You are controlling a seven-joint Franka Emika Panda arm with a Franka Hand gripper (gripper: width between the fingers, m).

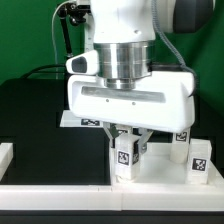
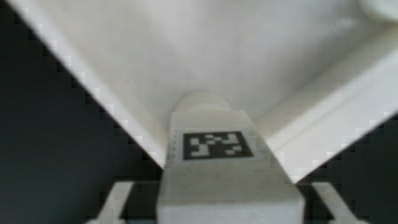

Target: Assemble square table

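Observation:
A white leg block (image 1: 125, 157) with a black tag stands upright on the near corner of the white square table slab (image 1: 160, 178). My gripper (image 1: 127, 143) hangs straight over it, one finger on each side. In the wrist view the leg (image 2: 219, 150) fills the middle, with the slab (image 2: 231, 45) and its raised rim behind it. My gripper (image 2: 224, 205) straddles the leg, and the jaws are closed on it. A second tagged leg block (image 1: 198, 160) stands on the slab at the exterior view's right.
The marker board (image 1: 88, 122) lies on the black table behind the gripper. A white border bar (image 1: 5, 157) lies at the exterior view's left, and another runs along the front edge (image 1: 60, 195). The arm's wide white hand hides little of the slab.

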